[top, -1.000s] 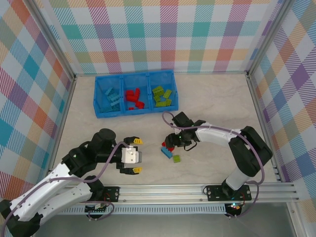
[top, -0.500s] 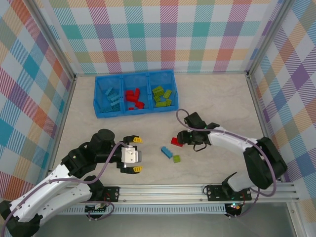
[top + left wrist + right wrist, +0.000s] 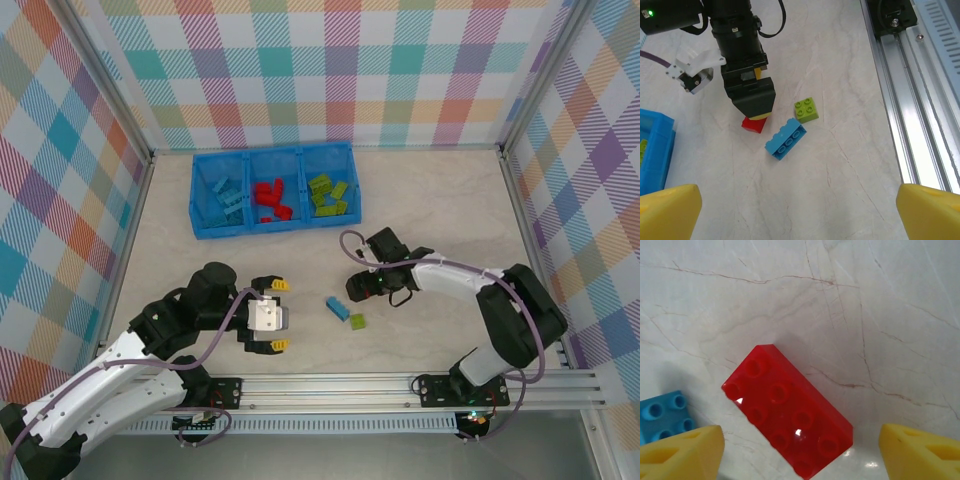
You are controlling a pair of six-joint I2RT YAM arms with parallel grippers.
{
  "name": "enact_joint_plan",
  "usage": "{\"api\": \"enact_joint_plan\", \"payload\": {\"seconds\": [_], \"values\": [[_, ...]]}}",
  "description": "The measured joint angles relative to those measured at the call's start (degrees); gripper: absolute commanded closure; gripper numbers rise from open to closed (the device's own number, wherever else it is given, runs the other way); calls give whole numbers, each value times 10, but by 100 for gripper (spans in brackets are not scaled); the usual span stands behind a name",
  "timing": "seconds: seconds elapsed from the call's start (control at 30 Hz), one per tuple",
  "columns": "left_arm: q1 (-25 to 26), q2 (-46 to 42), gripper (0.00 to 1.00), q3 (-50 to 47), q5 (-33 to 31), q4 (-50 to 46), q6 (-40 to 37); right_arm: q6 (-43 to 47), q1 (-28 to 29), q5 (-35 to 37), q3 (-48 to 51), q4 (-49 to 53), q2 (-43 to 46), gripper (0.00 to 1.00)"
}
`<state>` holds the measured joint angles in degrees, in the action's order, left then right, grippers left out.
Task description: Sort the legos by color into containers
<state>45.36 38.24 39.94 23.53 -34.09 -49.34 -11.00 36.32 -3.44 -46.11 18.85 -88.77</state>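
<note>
Pale marbled table [image 3: 440, 200], with the blue tray [image 3: 272, 228] at the back left holding bricks [image 3: 322, 184] by colour. Found the left gripper [image 3: 277, 314] spread fully and empty near the front rail [image 3: 400, 380]. Noted a blue brick [image 3: 337, 308] and a green brick [image 3: 357, 321] loose mid-table. Saw the right gripper [image 3: 360, 288] parted wide astride a red brick [image 3: 787, 417] lying flat, not gripping it. Judged the step a red pickup: next needed closing on it, lifting, and carrying to the tray's middle section [image 3: 256, 205] among the reds.

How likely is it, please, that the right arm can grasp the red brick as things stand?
Probably yes: the right gripper hangs open directly over the red brick, a finger either side. The blue brick close by might get nudged.
</note>
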Motion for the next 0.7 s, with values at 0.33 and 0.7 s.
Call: {"api": "enact_joint_plan", "payload": {"seconds": [0.33,0.7], "values": [[0,-2,0,-8,0,-3,-13,36,26,27,-85,37,-93,56],[-6,-10,0,-23,-2,2,-21,7,29,67,-83,46,-58,84]]}}
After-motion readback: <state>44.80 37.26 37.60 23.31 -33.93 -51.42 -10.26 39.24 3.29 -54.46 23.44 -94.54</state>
